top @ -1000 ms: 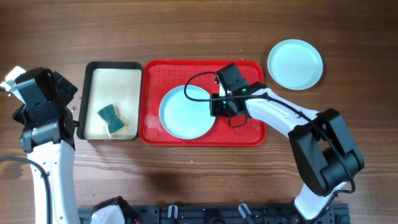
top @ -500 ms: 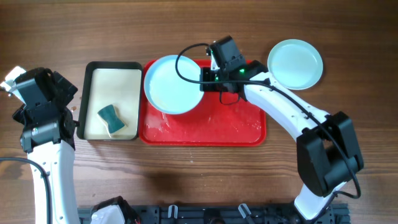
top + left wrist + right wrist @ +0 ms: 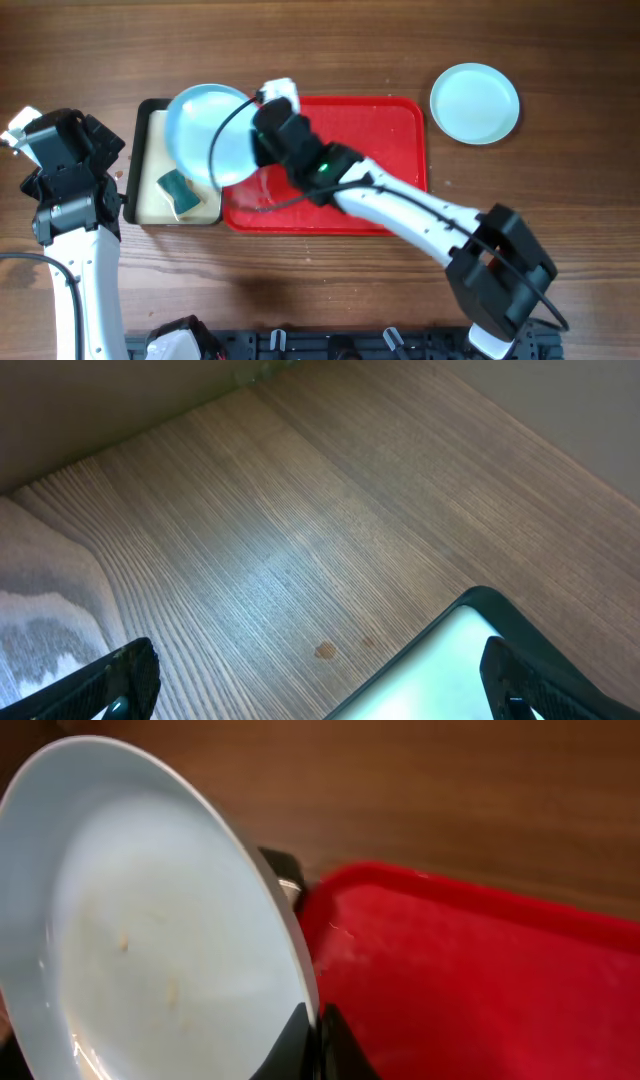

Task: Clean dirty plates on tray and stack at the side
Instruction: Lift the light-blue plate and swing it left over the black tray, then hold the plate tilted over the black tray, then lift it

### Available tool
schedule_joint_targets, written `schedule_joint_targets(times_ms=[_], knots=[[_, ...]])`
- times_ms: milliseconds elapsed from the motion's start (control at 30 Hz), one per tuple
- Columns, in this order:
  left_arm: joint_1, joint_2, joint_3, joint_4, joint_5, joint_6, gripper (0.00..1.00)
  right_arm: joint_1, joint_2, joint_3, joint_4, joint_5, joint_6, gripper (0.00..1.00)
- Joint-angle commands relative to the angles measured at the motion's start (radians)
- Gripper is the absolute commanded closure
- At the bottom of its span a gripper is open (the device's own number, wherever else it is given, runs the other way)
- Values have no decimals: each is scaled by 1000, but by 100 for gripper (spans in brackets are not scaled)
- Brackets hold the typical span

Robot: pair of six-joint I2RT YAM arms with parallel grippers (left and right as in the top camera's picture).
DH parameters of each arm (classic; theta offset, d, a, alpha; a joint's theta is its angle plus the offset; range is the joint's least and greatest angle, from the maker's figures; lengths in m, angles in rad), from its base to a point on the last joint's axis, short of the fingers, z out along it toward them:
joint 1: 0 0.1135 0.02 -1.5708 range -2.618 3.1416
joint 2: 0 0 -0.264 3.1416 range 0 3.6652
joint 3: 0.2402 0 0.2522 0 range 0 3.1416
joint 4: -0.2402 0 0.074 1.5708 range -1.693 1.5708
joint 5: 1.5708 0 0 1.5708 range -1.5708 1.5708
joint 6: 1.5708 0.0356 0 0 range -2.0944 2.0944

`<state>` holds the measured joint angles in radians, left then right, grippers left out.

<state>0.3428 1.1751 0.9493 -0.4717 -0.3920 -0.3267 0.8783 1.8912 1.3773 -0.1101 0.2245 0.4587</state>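
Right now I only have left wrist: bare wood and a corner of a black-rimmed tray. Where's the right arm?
Observer: In overhead, the right gripper is shut on the rim of a pale blue plate and holds it over the cream tray.
Operator: Plate clean?
Observer: No. Right wrist shows pale specks on its face.
Operator: Where's the sponge?
Observer: A green sponge lies in the cream tray, at the plate's lower edge as seen in overhead.
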Motion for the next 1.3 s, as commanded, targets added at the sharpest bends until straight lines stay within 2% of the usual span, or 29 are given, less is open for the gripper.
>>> schedule_joint_targets(times_ms=[0,400,667,800,1267], knots=[[5,-3,12,-1,-2,-6,0,55,43,19,101,120,-192,96],[5,-3,12,0,-2,-6,0,126,90,19,442,148,-1006,96],[5,-3,12,0,-2,-6,0,127,90,19,652,64,-1458,96],[5,-3,12,-1,-2,-6,0,127,90,19,673,59,-1506,96],[5,-3,12,-1,-2,-6,0,127,90,19,673,59,-1502,96]])
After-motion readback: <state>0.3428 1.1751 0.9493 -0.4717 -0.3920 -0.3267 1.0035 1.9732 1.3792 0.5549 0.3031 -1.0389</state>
